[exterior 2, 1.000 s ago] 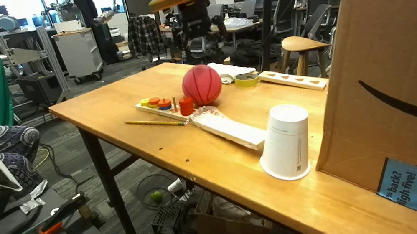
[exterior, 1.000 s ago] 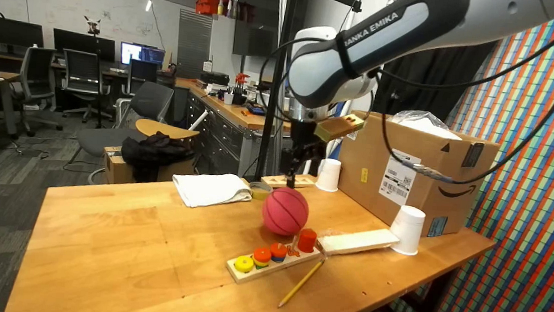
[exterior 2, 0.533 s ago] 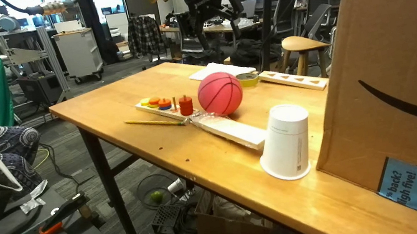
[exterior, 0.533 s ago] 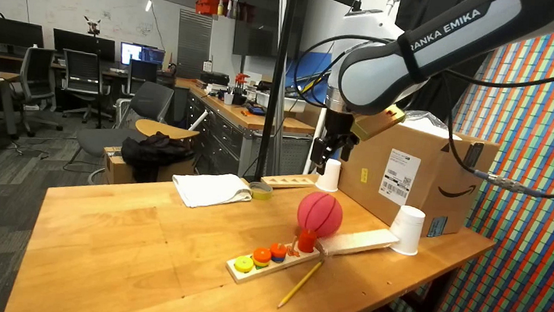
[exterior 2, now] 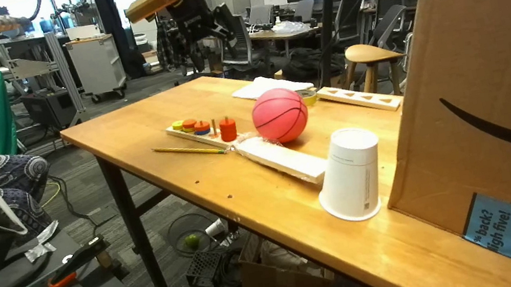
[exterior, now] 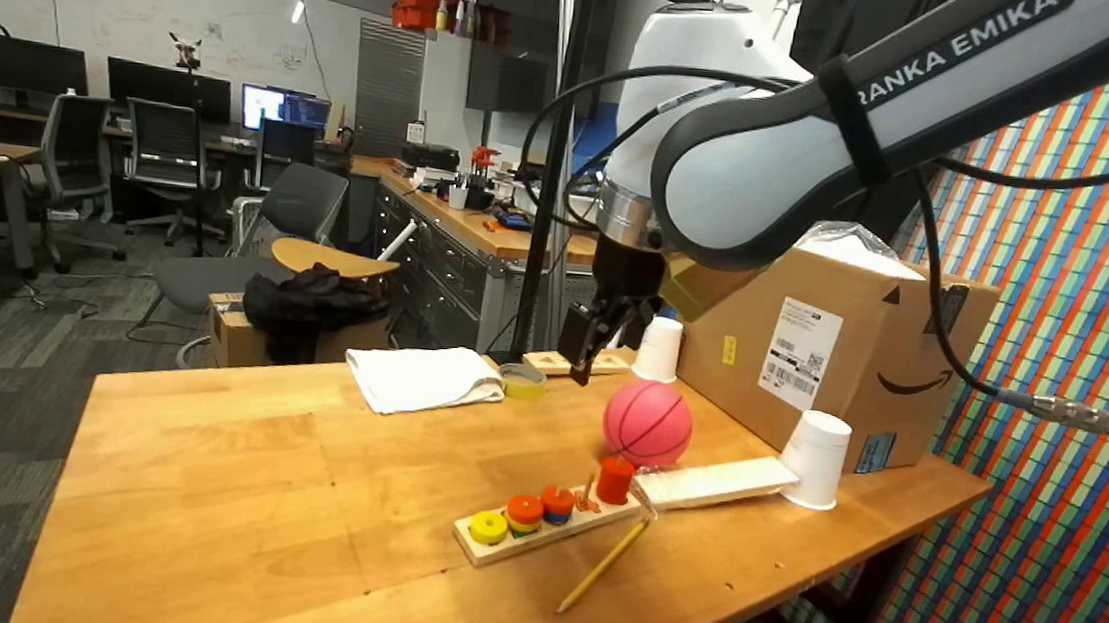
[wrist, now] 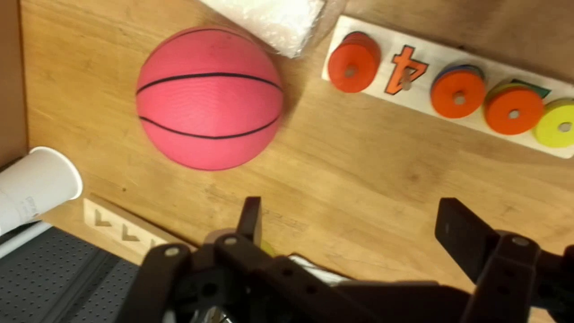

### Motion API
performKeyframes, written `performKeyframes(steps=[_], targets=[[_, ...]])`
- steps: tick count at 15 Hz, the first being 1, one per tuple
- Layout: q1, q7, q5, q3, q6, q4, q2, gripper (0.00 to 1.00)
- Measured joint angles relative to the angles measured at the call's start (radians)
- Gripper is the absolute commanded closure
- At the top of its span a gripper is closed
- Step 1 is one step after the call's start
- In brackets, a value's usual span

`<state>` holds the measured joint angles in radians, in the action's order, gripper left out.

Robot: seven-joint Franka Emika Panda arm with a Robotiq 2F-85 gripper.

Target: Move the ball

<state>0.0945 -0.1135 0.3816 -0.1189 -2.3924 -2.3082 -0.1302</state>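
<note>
Plastic (exterior: 840, 234) pokes from the tabletop box (exterior: 865, 344), ball (exterior: 647, 423) outside.

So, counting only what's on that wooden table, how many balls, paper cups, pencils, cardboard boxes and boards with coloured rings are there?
Pink basketball: 1
Upside-down white paper cups: 2
Yellow pencil: 1
Cardboard box: 1
Wooden ring stacker: 1
Total: 6

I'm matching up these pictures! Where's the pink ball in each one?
In an exterior view: the pink ball is right of centre, below the middle.
In an exterior view: the pink ball is just right of centre.
In the wrist view: the pink ball is upper left.
Landmark in all three: the red ring stack nearby.
</note>
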Motion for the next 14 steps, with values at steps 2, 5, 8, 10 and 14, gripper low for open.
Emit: performKeyframes(steps=[2, 5, 8, 10, 14], targets=[[0.022, 0.037, -0.054, -0.017, 0.029, -0.011, 0.006, 0.00], [0.047, 0.084, -0.106, -0.033, 0.055, -0.015, 0.028, 0.00], [0.054, 0.133, -0.156, -0.034, 0.068, -0.014, 0.065, 0.00], [0.052, 0.170, -0.195, -0.032, 0.074, -0.010, 0.097, 0.00], [0.047, 0.256, -0.301, -0.026, 0.074, 0.012, 0.166, 0.00]])
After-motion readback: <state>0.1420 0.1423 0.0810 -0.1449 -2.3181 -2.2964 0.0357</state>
